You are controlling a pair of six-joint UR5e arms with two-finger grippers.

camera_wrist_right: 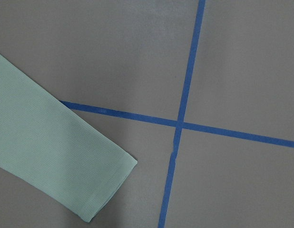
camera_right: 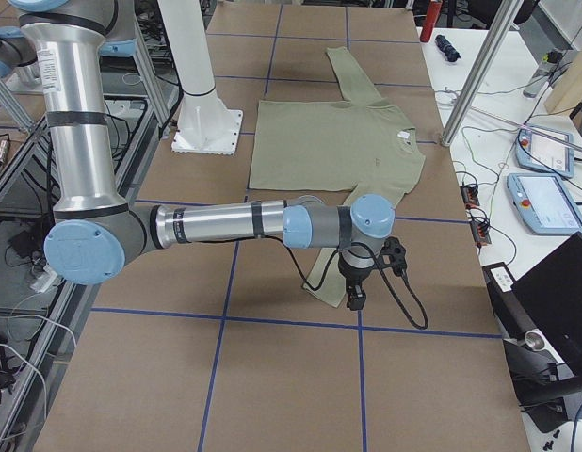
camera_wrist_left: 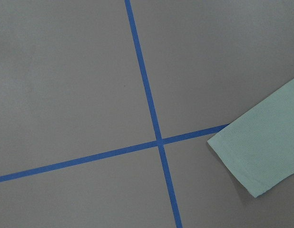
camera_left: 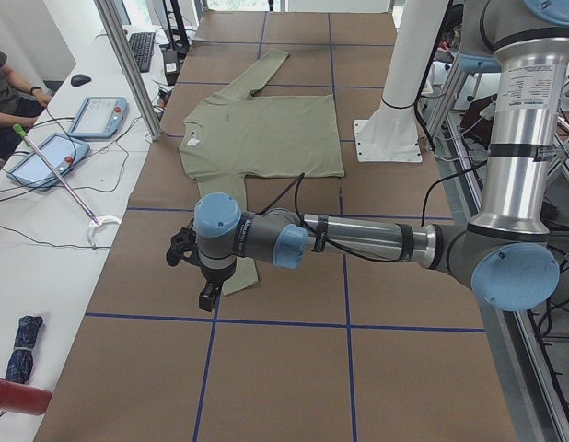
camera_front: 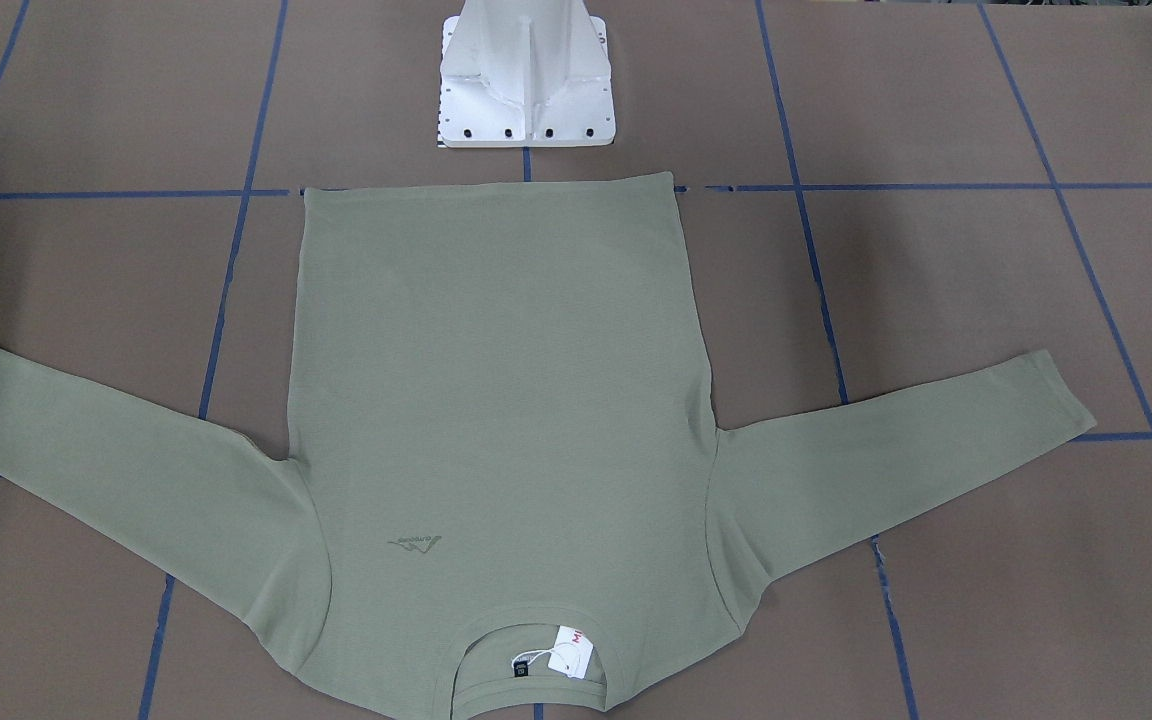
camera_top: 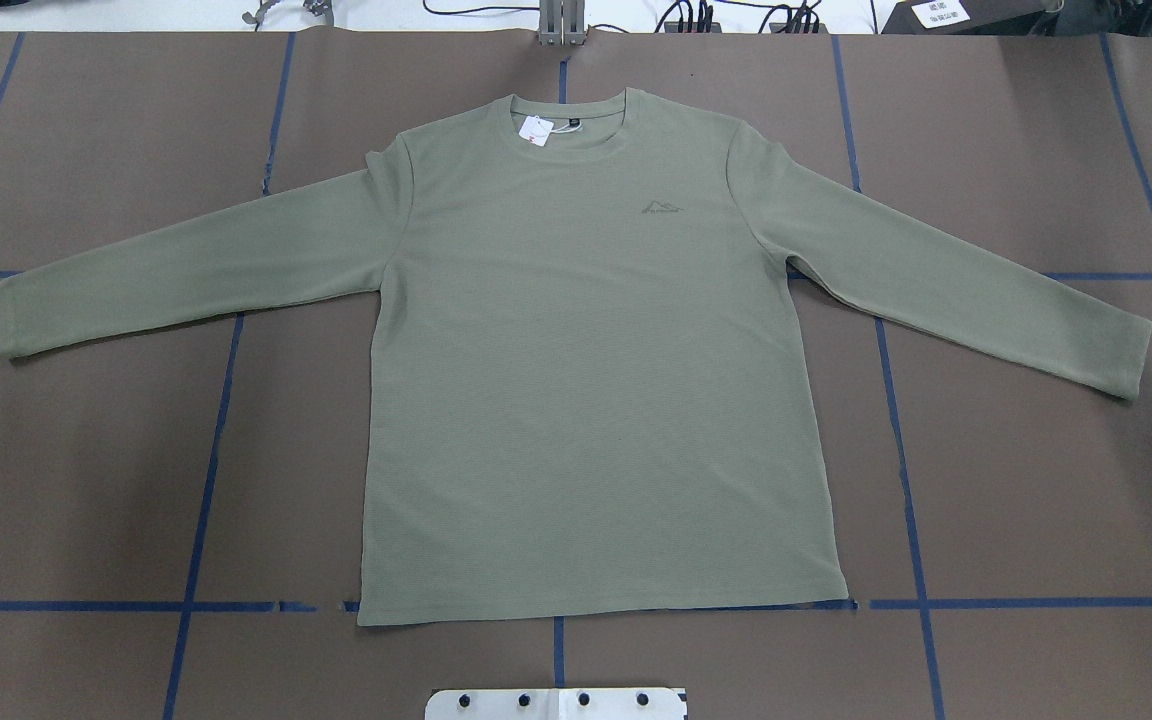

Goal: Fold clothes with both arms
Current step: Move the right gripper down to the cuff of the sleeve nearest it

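Note:
The olive-green long-sleeved shirt [camera_top: 586, 380] lies flat and face up on the brown table, both sleeves spread out, with its collar and white tag [camera_front: 572, 650] on the side away from the robot. My left gripper [camera_left: 208, 296] hangs above the cuff of the sleeve [camera_wrist_left: 261, 152] on my left. My right gripper [camera_right: 355, 299] hangs above the other sleeve's cuff [camera_wrist_right: 47, 156]. Both grippers show only in the side views, so I cannot tell whether they are open or shut. Neither wrist view shows any fingers.
The white pedestal base [camera_front: 526, 80] stands just behind the shirt's hem. Blue tape lines [camera_top: 901, 470] cross the table. A side bench holds teach pendants [camera_left: 98, 115], cables and metal posts [camera_left: 128, 64]. A person [camera_left: 4, 87] sits at that bench.

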